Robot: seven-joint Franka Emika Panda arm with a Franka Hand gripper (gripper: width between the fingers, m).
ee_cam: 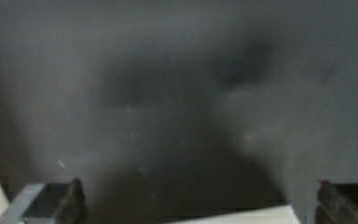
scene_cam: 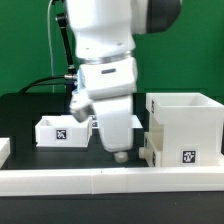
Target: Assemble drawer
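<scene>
wrist view: gripper (ee_cam: 197, 205) fingers spread wide, nothing between them, only bare dark table (ee_cam: 176, 100) below. exterior view: gripper (scene_cam: 118, 152) sits low, just above the table, between the small tray (scene_cam: 58, 130) on the exterior view's left and the casing (scene_cam: 186, 122) on the exterior view's right. as far as i can tell it touches neither. my read: lining up to grab a tray. to do it well: centre one tray wall between the fingers before closing, keep the fingers vertical, don't knock the tray off square. count: 1 casing, 1 tray in plain sight, 1 likely second tray (scene_cam: 148, 150) against the casing's side on the exterior view's left, part hidden by the arm. 1 long rail (scene_cam: 100, 178) along the front. 2 tags readable: tray tag (scene_cam: 61, 135), casing tag (scene_cam: 188, 156).
</scene>
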